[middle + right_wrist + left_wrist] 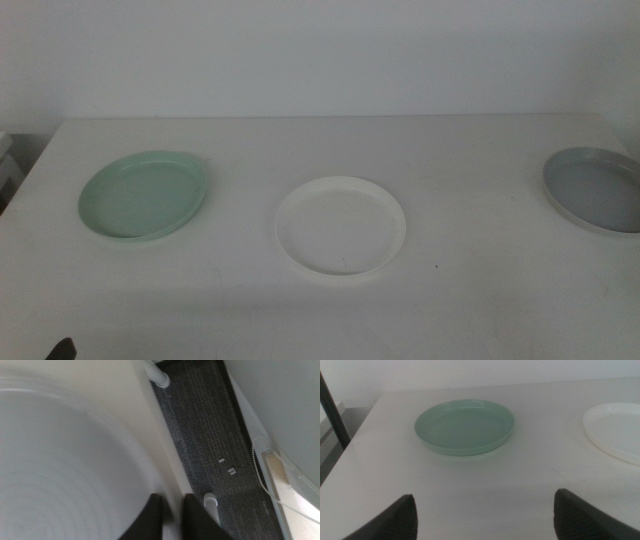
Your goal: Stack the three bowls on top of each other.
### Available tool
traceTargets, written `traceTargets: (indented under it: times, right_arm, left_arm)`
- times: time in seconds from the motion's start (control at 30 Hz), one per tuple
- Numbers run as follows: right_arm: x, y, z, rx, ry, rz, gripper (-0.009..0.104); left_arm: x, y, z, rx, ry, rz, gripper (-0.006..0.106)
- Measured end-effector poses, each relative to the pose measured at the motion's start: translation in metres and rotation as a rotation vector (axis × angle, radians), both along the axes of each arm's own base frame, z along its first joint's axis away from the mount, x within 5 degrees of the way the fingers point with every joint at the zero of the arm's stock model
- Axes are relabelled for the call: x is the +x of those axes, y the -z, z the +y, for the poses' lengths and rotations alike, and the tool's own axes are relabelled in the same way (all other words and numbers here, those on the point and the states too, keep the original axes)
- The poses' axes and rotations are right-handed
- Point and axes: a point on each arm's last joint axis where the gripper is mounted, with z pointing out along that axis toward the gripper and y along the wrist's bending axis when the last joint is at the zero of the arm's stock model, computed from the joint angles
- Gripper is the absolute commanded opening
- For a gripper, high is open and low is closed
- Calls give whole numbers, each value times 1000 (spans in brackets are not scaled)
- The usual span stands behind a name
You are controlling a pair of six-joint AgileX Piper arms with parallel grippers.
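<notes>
Three bowls sit apart in a row on the white worktop [330,320] — the mint green bowl [144,195] at the left, the white bowl [341,226] in the middle, the grey bowl [596,189] at the right edge. The left gripper [485,515] hovers near the green bowl (jaws spread wide, holding nothing). The right gripper [172,517] has its jaws nearly closed around the rim of a pale dish [60,470] — blurred, colour unclear.
</notes>
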Motion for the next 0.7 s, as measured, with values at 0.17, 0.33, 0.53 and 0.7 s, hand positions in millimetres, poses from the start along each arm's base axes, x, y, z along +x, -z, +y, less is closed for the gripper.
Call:
traceTargets:
  times: [0.17,0.33,0.53,0.7]
  right_arm:
    - [-1,-14,5,39,1,-22,-1]
    - [-6,-72,23,94,-22,-143,-1]
    - [-7,-145,104,135,-176,-286,-1]
    - [-4,-157,199,177,-372,-282,-1]
  left_arm:
    - [0,0,0,0,0,0,105]
    - [0,0,0,0,0,0,105]
    - [0,0,0,0,0,0,105]
    - [0,0,0,0,0,0,105]
